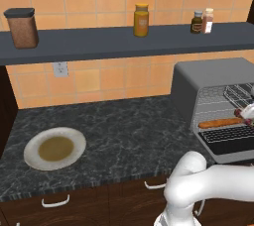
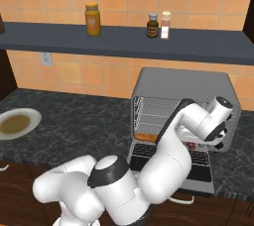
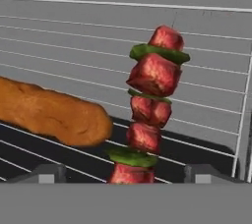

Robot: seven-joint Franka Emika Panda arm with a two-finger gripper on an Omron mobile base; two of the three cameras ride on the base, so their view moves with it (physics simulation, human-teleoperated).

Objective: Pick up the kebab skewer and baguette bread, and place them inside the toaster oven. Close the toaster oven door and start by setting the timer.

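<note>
Inside the toaster oven [image 1: 198, 84], on its wire rack, the baguette bread [image 3: 51, 115] lay beside the kebab skewer [image 3: 150, 107]; the hand [image 3: 123, 173] stood wide, gripping nothing. Skewer looked light, stiff, best taken mid-stick.

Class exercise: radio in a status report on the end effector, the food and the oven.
End effector open, straddling red-and-green kebab skewer inside grey toaster oven. Orange-brown baguette on rack. Glass door down. Nothing blocking.

Orange tiled wall [image 1: 99, 79] with outlet [image 1: 60, 69], dark shelf [image 1: 99, 41] holding jars, black marble table [image 1: 124, 131], brown drawers [image 1: 99, 197] below.
</note>
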